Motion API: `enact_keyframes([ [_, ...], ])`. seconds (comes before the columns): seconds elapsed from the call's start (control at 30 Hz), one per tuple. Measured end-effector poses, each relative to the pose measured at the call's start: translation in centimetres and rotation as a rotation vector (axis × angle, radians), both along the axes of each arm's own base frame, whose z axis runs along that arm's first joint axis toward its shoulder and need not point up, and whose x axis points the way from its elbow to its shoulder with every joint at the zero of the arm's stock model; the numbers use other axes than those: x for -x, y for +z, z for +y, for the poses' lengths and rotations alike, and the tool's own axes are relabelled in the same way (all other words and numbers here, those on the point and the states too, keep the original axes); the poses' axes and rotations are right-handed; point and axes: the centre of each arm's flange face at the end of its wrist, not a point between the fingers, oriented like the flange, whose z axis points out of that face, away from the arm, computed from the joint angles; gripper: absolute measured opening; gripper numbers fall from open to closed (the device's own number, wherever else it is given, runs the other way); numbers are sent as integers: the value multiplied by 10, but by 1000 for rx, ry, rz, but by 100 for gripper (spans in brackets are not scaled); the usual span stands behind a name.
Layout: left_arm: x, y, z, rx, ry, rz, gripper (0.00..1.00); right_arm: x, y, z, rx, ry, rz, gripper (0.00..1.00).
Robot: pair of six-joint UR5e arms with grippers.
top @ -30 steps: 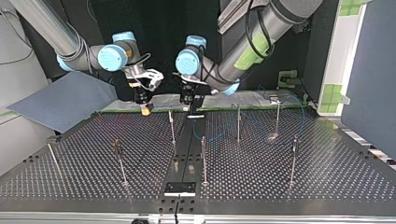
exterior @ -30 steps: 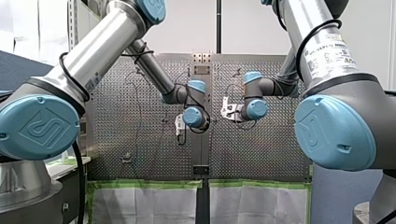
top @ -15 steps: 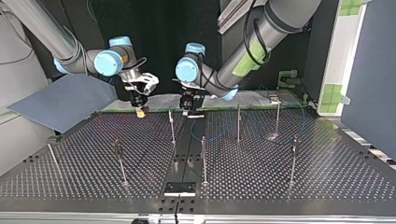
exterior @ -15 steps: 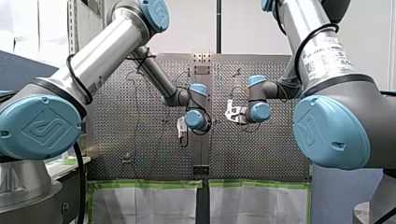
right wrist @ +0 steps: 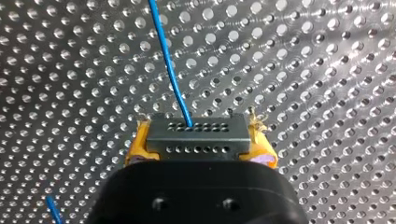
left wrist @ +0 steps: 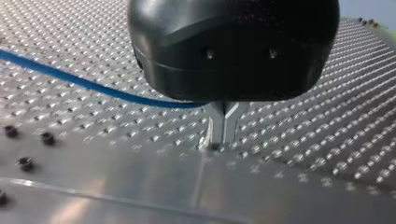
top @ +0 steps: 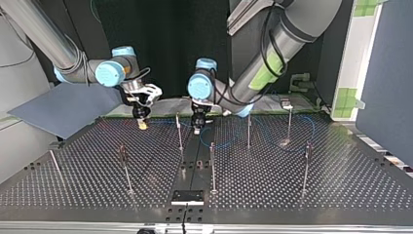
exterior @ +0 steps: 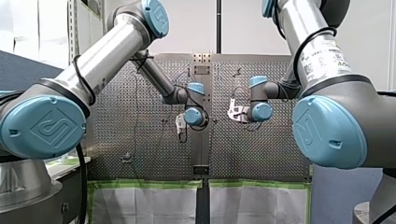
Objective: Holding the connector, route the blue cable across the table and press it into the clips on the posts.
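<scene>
In the right wrist view my right gripper [right wrist: 201,142] is shut, its yellow pads [right wrist: 264,149] clamping a dark grey connector [right wrist: 196,135]. The blue cable [right wrist: 170,70] leaves the connector over the perforated table. In the top view this gripper [top: 141,123] hangs low at the far left-centre. My left gripper [top: 197,127] stands beside it, to the view's right, with its tips on the table. In the left wrist view its metal fingers [left wrist: 215,128] are pressed together and the blue cable [left wrist: 70,79] runs into them. Beyond it the cable [top: 229,144] loops among thin posts [top: 249,129].
Several thin posts stand on the table, among them one [top: 179,131] between the two grippers and others nearer the camera [top: 212,168] [top: 125,168]. A black plate [top: 187,196] sits at the top view's near edge. A grey panel [top: 63,105] leans at the top view's left.
Both grippers have come down toward the table. My right gripper has shifted toward the top view's left with the connector, and the cable now stretches between the two grippers.
</scene>
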Motion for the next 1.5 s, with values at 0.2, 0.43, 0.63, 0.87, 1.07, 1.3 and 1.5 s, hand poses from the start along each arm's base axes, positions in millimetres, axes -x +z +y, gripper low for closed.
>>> enact_keyframes([
  [0.2, -11, 1, 14, -11, 5, 14, 7, 3, 7, -11, 16, -10, -7, 0],
  [0.43, -4, -3, 15, -58, 3, 62, 89, 8, 14, -22, 34, -22, -8, 0],
  [0.63, 3, -4, 15, -92, 5, 101, 100, 13, 15, -25, 33, -31, -4, 0],
  [0.87, 18, 5, 12, -121, -7, 140, 100, 21, 12, -26, 1, -44, 12, 0],
  [1.07, 41, 28, 4, -124, -29, 132, 100, 27, 9, -25, -24, -52, 30, 0],
  [1.3, 68, 42, -14, -136, -64, 124, 100, 31, 11, -26, -33, -58, 37, 0],
  [1.5, 90, 43, -36, -139, -72, 111, 100, 34, 15, -27, -29, -64, 35, 0],
])
